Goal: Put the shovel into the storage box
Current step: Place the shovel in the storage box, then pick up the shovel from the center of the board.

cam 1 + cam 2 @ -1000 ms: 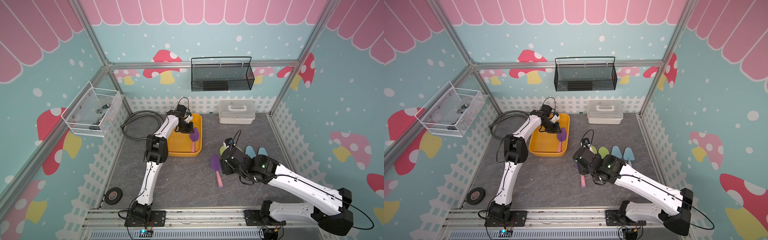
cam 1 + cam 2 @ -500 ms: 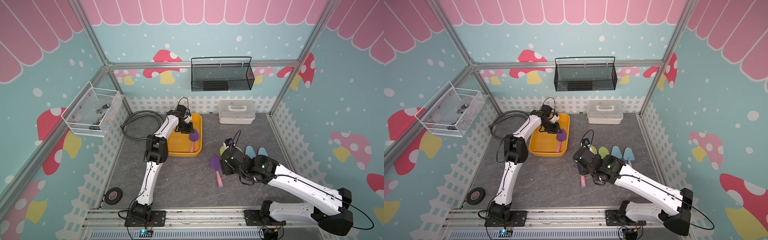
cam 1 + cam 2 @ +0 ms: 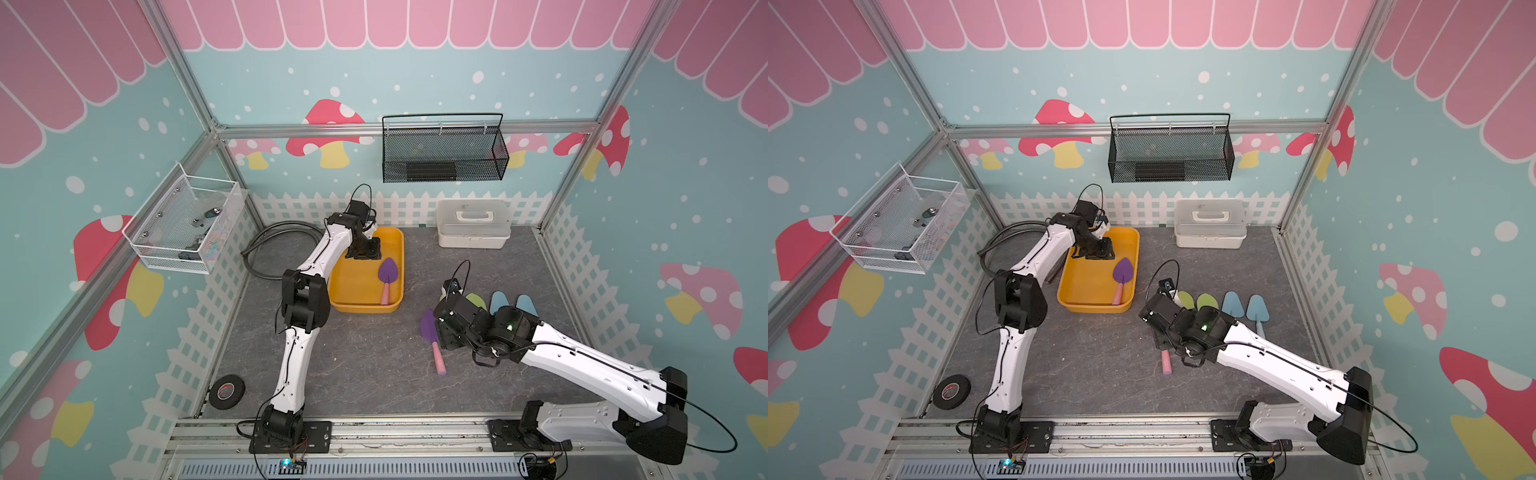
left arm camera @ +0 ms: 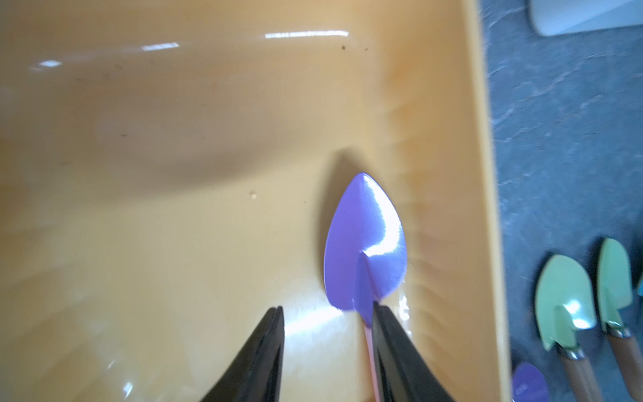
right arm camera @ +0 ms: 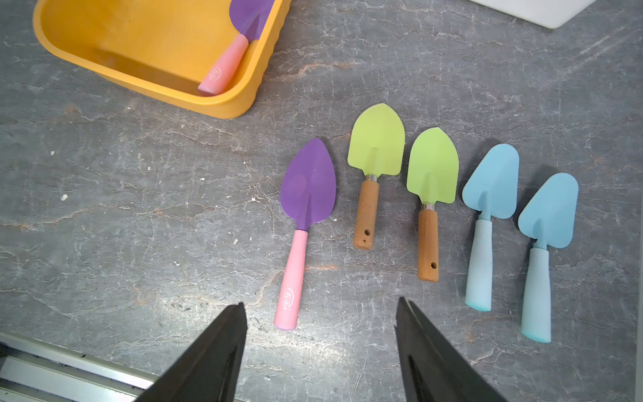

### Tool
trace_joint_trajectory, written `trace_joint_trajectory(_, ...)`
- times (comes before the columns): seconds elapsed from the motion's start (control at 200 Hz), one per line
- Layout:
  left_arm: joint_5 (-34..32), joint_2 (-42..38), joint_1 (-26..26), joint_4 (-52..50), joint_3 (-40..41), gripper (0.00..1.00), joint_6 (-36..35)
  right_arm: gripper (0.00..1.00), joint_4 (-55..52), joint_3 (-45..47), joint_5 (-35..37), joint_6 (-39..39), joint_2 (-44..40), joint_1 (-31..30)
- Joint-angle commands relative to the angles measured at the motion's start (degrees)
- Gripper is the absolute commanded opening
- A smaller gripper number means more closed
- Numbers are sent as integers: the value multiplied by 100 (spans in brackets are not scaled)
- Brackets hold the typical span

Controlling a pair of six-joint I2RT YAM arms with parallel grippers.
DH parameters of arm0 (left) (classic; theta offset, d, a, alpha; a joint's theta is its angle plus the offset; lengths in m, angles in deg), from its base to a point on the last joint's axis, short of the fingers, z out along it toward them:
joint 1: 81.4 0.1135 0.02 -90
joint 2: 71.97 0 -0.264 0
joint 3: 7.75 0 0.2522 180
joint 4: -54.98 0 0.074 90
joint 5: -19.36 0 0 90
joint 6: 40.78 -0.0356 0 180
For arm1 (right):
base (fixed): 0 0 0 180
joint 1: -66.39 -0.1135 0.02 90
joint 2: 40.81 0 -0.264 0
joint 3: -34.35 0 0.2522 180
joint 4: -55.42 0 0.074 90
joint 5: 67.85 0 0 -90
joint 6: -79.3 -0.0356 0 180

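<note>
In both top views the purple shovel point(image 3: 388, 272) point(image 3: 1124, 272) is lying inside the yellow storage box point(image 3: 361, 308) point(image 3: 1092, 308), along the wall nearer the right arm. In the left wrist view the left jaws are standing partly apart over the shovel point(image 4: 365, 240), gripping nothing, one just beside its neck. In the right wrist view the right jaws are gaping wide over the tabletop point(image 5: 139, 209), holding nothing, near a second purple shovel point(image 5: 308, 184).

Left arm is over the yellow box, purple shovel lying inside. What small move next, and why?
Probably lift the left gripper straight up out of the storage box: the purple shovel lies inside it, jaws apart, one finger close beside its neck, so a sideways move might drag it.
</note>
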Motion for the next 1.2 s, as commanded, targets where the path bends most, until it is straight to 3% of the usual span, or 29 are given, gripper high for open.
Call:
trace_joint_trajectory(0.0,-348,-1113,-174,28,432,46,-32,72,-169,50,-16,43,96,63)
trace_joint_trajectory(0.12,-567,-1964,-413,150,1256,47,143,74,-145,182,-82,79,183,128)
trace_joint_trajectory(0.26,-492,-3241,-692,883,2782,62,547,74,68,438,-275,191,237,300)
trace_joint_trajectory(0.44,-220,-4917,-798,1897,4738,69,1144,74,465,768,-657,362,359,499)
trace_joint_trajectory(0.565,-236,-5838,-964,2171,5588,73,1393,72,692,926,-1036,498,571,548)
trace_joint_trajectory(0.771,-298,-6407,-1041,2194,6207,74,1474,68,1052,1218,-1588,596,938,566)
trace_joint_trajectory(1.196,-363,-6513,-1039,2263,6463,74,1492,57,1711,1598,-2097,670,1637,675)
